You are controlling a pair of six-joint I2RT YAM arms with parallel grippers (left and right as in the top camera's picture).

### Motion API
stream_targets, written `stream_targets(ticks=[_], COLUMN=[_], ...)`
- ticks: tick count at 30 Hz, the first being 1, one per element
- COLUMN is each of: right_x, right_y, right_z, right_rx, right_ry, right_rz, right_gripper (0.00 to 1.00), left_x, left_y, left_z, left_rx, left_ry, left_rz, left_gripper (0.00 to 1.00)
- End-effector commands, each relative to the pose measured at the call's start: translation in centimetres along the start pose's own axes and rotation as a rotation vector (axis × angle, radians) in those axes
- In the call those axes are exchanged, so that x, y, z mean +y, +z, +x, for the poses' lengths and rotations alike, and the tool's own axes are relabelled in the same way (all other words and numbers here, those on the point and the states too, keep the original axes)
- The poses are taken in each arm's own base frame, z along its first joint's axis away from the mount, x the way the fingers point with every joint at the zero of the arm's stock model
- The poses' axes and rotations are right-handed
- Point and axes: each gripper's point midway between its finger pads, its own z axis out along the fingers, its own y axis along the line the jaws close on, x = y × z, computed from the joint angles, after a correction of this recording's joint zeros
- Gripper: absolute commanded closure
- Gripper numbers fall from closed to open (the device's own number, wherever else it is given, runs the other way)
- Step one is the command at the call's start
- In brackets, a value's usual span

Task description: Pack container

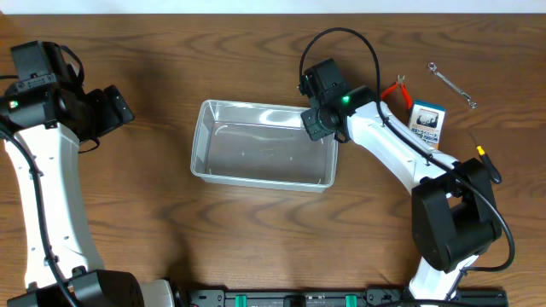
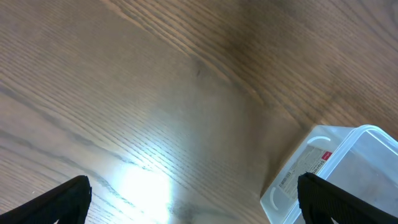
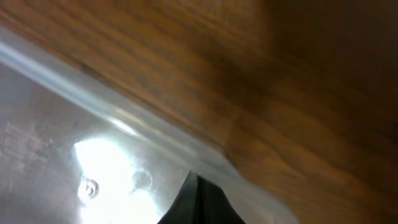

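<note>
Container [image 1: 256, 152], the clear rectangular bin with a rim, sits near the middle of the desk [image 1: 128, 213], and from overhead its floor looks bare, so packing seems barely begun. The loose things all lie on the desk to its right: red-handled pliers [image 1: 394, 89] just past its far right corner, a small blue-and-white box [image 1: 426, 121] beside them, and a wrench [image 1: 452, 85] farther off. A small yellow-tipped item [image 1: 480, 150] peeks out by the right arm; what it is I cannot tell. The right tool [image 1: 317, 126] hovers over the bin's far right corner. Its wrist picture is blurred and shows only the dark fingertips against the rim, shut together with nothing to be seen between them. The left tool [image 2: 193, 180] is well off to the left of the bin, its fingers [image 2: 68, 199] spread wide with nothing between them, only a corner of the bin in its view. By my judgement, every item has yet to go in.
</note>
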Motion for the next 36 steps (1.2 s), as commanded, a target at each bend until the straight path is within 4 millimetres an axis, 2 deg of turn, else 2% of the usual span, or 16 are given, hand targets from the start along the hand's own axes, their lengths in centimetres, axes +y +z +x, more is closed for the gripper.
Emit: stream_targets(ticks=[1, 13, 18, 19, 20, 23, 24, 26, 29, 31, 34, 36], right_x=[-1.2, -2.2, -2.5, -2.3, -1.8, -0.3, 0.0, 0.5, 0.7, 0.5, -0.7, -3.1], right_y=[-0.5, -0.7, -0.7, -0.7, -0.8, -1.3, -1.6, -2.6, -4.6, -6.4, -9.3, -11.2], right_z=[-1.4, -2.5, -2.4, -2.3, -2.2, -2.0, -2.1, -2.5, -3.3, -3.7, -4.2, -4.4], right_rx=[-0.043, -0.088, -0.086, -0.082, -0.077, -0.070, -0.074, -0.094, -0.140, -0.172, -0.220, -0.256], right_ry=[0.021, 0.034, 0.044, 0.043, 0.041, 0.037, 0.036, 0.035, 0.028, 0.029, 0.053, 0.144], right_rz=[0.054, 0.104, 0.094, 0.079, 0.053, -0.037, -0.055, -0.091, -0.109, -0.108, -0.066, 0.025], right_gripper=[0.99, 0.97, 0.90, 0.86, 0.77, 0.17, 0.14, 0.15, 0.25, 0.25, 0.25, 0.25], left_x=[0.1, 0.1, 0.1, 0.1, 0.1, 0.1, 0.1, 0.1, 0.1, 0.1, 0.1, 0.1], left_y=[-0.2, -0.2, -0.2, -0.2, -0.2, -0.2, -0.2, -0.2, -0.2, -0.2, -0.2, -0.2], left_z=[-0.2, -0.2, -0.2, -0.2, -0.2, -0.2, -0.2, -0.2, -0.2, -0.2, -0.2, -0.2], left_rx=[-0.005, -0.005, -0.005, -0.005, -0.005, -0.005, -0.005, -0.005, -0.006, -0.006, -0.005, -0.005], left_ry=[-0.020, -0.020, -0.020, -0.020, -0.020, -0.020, -0.020, -0.020, -0.020, -0.020, -0.020, -0.020], left_rz=[-0.001, -0.001, 0.000, -0.001, -0.001, -0.001, -0.001, -0.001, 0.000, 0.000, -0.001, -0.001], left_gripper=[0.02, 0.02, 0.02, 0.02, 0.02, 0.02, 0.02, 0.02, 0.02, 0.02, 0.02, 0.02])
